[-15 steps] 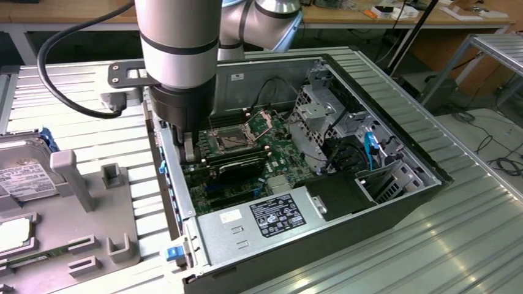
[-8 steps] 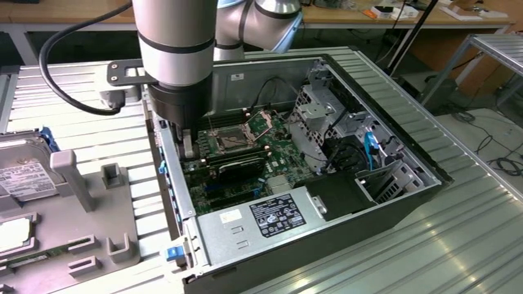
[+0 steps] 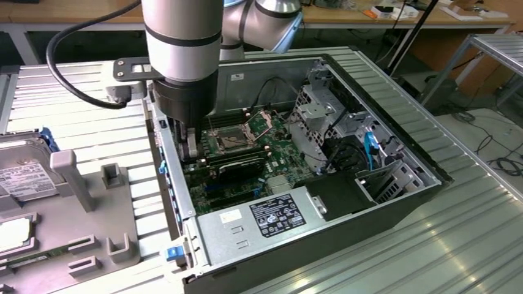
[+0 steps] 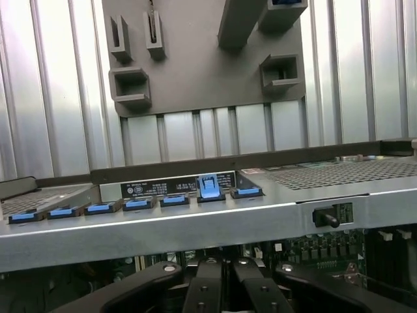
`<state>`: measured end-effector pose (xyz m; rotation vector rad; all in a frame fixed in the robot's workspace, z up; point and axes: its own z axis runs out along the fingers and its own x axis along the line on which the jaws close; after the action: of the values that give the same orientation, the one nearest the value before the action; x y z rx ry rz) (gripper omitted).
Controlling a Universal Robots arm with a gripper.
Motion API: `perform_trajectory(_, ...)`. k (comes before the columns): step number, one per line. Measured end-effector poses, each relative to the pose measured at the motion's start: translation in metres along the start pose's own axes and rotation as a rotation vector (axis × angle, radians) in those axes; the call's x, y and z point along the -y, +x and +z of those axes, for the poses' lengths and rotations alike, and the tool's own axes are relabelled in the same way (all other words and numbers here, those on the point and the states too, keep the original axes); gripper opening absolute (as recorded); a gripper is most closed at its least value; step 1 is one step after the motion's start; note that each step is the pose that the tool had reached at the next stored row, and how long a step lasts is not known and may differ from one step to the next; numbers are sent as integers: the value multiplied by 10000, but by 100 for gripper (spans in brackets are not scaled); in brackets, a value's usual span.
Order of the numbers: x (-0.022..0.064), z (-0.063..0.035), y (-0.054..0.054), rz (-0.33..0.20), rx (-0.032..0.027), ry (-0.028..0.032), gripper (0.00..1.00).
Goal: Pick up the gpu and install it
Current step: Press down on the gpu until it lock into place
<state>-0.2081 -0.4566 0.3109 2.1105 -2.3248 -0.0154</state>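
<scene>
- The end effector reaches down into the open computer case, close against the case's rear wall on the exterior view's left; its fingers are drawn fully together, as the wrist view also suggests with the finger links folded close.
- The gpu lies low over the green motherboard, just below the processor socket and right beside the fingertips. It looks seated along the slot area, though the arm's shadow makes it hard to say whether the fingers are pinching its edge or merely pressing near it.
- Its dark, flat board runs parallel to the slot row, the orientation an expansion card needs to plug in.
- The case is sheet metal, grey and matt, with blue plastic slot latches lined along its rear edge.
- The worktop is ribbed, shiny metal; on it sits a grey moulded parts holder with upright pockets, and a silver hard drive.
</scene>
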Motion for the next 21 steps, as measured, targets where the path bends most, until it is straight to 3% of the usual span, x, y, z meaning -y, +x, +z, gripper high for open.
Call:
perform_trajectory(2, 8, 0, 0, -8, -246, 18, 11)
perform_trajectory(3, 10, 1, -1, -9, -335, 24, 11)
perform_trajectory(4, 11, 0, 0, -18, -513, 40, 11)
perform_trajectory(5, 14, 1, 0, -23, -561, 47, 11)
perform_trajectory(6, 27, 1, -2, -23, -563, 44, 11)
perform_trajectory(9, 107, 16, -23, -24, -418, 23, 11)
perform_trajectory(11, 240, 25, -54, -27, -181, 1, 11)
perform_trajectory(13, 347, 26, -71, -30, -2, -16, 11)
perform_trajectory(14, 402, 28, -80, -30, 47, -20, 11)
perform_trajectory(18, 562, 78, -97, -166, 43, -22, 11)
perform_trajectory(21, 733, 117, -114, -274, 42, -23, 11)
